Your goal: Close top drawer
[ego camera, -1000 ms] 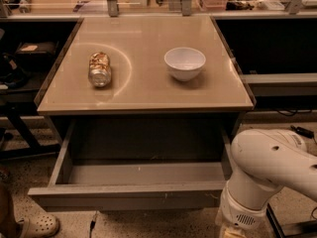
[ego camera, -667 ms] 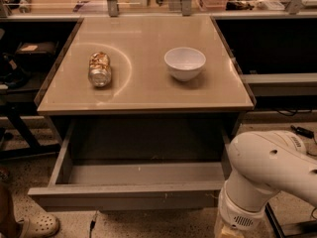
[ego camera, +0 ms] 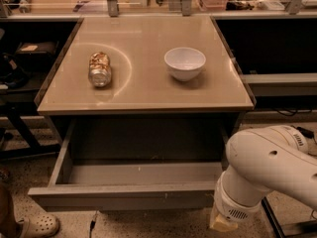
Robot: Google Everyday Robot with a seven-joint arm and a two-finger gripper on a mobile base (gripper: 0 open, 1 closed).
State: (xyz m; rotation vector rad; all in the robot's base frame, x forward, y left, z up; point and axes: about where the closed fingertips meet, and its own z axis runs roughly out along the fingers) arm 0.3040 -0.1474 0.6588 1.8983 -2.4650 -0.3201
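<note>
One top drawer sticks far out from under the counter, so it needs a push in. The end effector hangs low by its right front corner, maybe ready to push. Apart or together, I cannot tell of its jaws.

The top drawer is hanging wide open under the counter, and our hand sits low by its right front corner.
</note>
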